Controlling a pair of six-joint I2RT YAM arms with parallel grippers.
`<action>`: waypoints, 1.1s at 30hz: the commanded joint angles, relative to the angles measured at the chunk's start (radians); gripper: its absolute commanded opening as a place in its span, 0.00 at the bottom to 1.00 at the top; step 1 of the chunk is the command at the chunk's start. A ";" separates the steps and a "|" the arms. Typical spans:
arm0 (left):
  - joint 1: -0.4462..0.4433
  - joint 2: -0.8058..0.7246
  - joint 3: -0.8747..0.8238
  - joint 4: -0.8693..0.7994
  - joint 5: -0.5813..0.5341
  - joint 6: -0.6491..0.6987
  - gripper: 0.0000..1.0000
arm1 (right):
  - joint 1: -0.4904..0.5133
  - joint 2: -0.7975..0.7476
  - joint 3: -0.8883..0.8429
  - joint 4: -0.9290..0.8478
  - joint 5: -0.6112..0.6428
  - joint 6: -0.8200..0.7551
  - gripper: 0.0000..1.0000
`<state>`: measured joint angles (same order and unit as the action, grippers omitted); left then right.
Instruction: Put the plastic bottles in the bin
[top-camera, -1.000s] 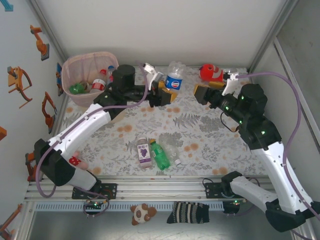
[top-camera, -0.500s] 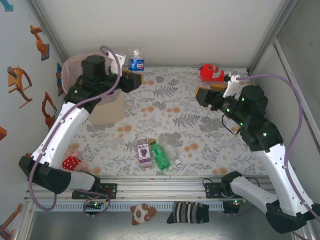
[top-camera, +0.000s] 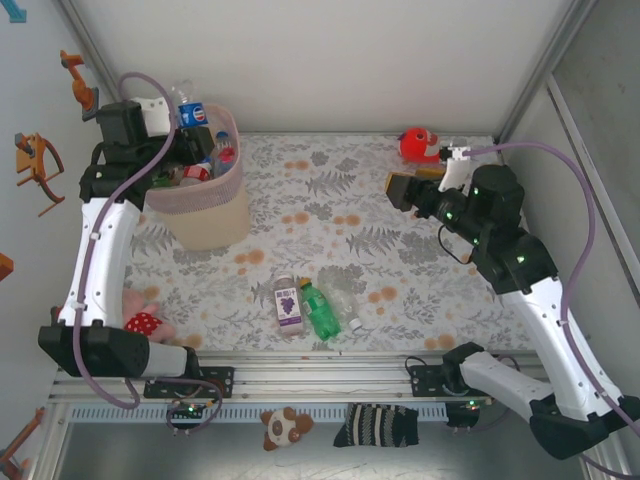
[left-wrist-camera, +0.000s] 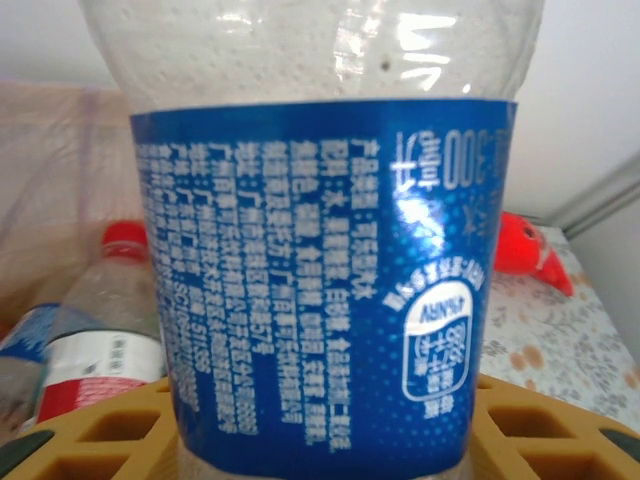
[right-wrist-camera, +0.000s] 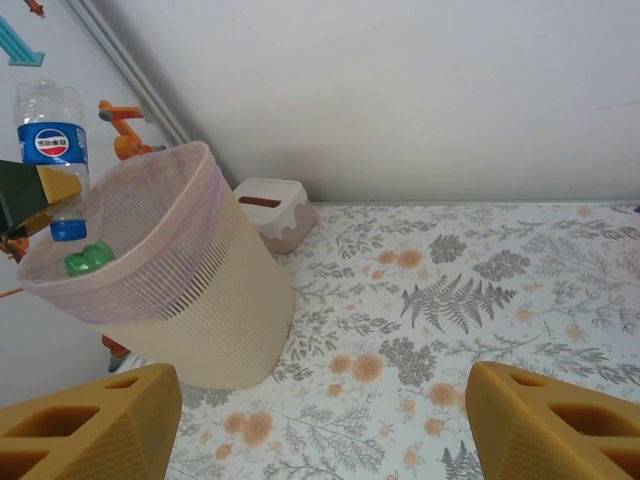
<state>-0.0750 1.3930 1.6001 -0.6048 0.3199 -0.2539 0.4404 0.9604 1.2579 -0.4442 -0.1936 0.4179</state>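
Left fingers (left-wrist-camera: 105, 430) pinch the Pepsi bottle (top-camera: 190, 108) at its label, above the bin (top-camera: 212, 215) at the table's far-left corner. The right fingers (right-wrist-camera: 90, 425) gape, empty. The bottle looks light, slick and crushable, so a gentle mid-body hold seems best.

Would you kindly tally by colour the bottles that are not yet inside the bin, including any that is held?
Blue-labelled bottle, held by the left gripper above the bin: 1
Purple-labelled bottle, on the table: 1
Green bottle, on the table: 1
Clear bottle, beside the green one: 1
Total: 4
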 joint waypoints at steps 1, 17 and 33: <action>0.023 0.035 0.020 -0.068 -0.038 -0.035 0.46 | 0.000 0.009 0.024 0.024 -0.014 -0.014 0.74; 0.030 0.182 0.023 -0.248 -0.100 -0.088 0.53 | 0.000 0.012 0.002 0.027 -0.012 -0.008 0.74; 0.030 0.128 0.076 -0.274 -0.137 -0.079 0.75 | 0.000 0.002 -0.003 0.028 -0.007 -0.004 0.73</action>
<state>-0.0505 1.5700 1.6379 -0.8524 0.1974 -0.3370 0.4404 0.9745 1.2579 -0.4442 -0.1936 0.4183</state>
